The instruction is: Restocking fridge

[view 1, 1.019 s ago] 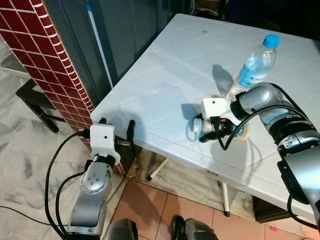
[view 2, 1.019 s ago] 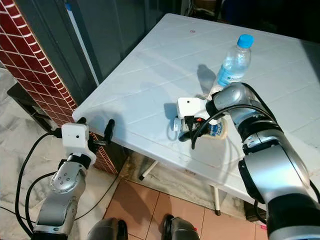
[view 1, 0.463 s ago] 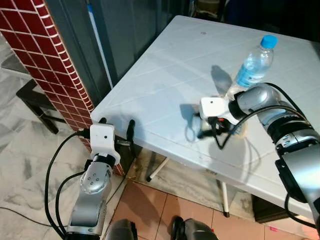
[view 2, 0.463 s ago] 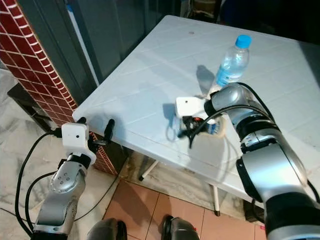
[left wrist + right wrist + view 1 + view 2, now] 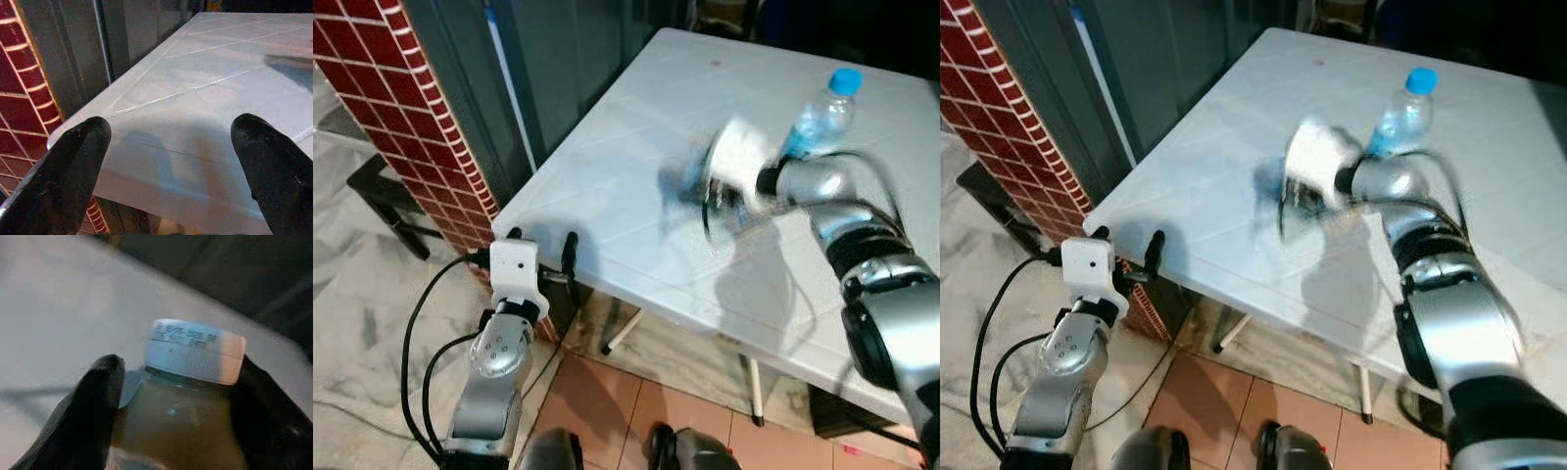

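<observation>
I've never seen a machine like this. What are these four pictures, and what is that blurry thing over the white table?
It is a humanoid robot with two silver arms, each ending in a claw of two black fingers. The two wide pictures come from cameras in its head, looking down. The other two come from cameras on its wrists, looking along each claw.

The blur is the right claw, moving fast above the white table. Its wrist picture shows what it grips: a small bottle of pale liquid with a white cap, between the two fingers.

A clear water bottle with a blue cap stands upright on the table behind that arm. The left claw is open and holds nothing, by the table's near corner, beside a red tiled wall.
</observation>
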